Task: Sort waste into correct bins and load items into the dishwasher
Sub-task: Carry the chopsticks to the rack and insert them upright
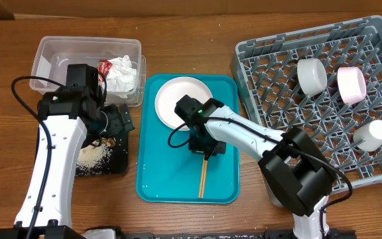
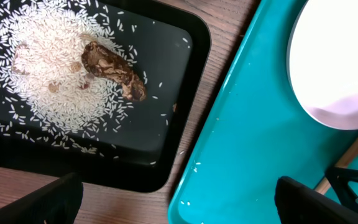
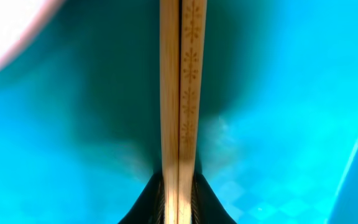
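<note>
A pair of wooden chopsticks (image 1: 203, 178) lies on the teal tray (image 1: 158, 179). My right gripper (image 1: 206, 151) is down on the tray and shut on the chopsticks; in the right wrist view its fingers (image 3: 179, 202) pinch both sticks (image 3: 179, 93) side by side. A white plate (image 1: 178, 99) sits at the tray's far end and shows in the left wrist view (image 2: 340, 68). My left gripper (image 2: 179, 199) is open and empty, hovering over the black tray's (image 2: 179, 124) edge. Rice and a brown food scrap (image 2: 114, 68) lie on the black tray.
A clear bin (image 1: 58, 56) with crumpled wrappers (image 1: 121, 73) stands at the back left. The grey dishwasher rack (image 1: 377, 86) at the right holds a white cup (image 1: 310, 75), a pink cup (image 1: 351, 85) and another white cup (image 1: 371, 135).
</note>
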